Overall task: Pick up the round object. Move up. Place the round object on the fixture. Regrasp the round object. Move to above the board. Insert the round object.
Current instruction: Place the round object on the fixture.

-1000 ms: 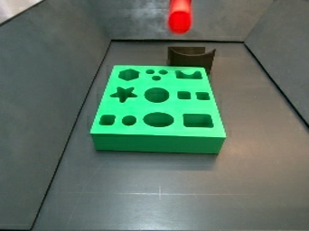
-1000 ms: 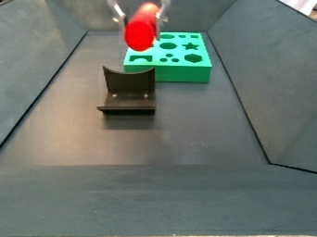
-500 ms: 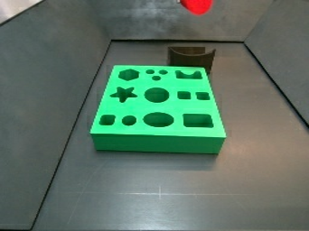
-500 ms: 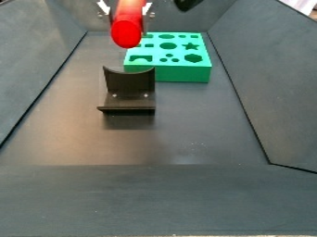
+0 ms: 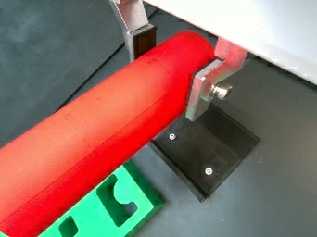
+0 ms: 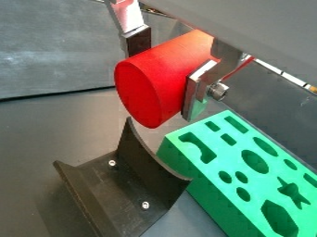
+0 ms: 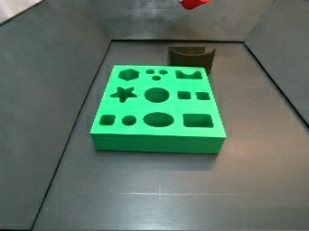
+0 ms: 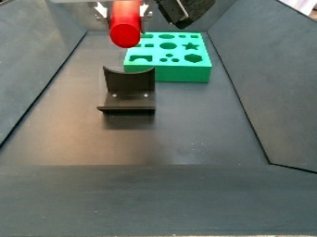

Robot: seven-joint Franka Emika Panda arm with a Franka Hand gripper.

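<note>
Gripping the smooth bright red round object, the hand hangs high.

You get two fixed side views facing each other along the table: one has the board near and the fixture far, the opposite one puts the fixture near and the board beyond. Both wrist views sit close behind the tool, looking down past the round object at fixture and board corner.
</note>
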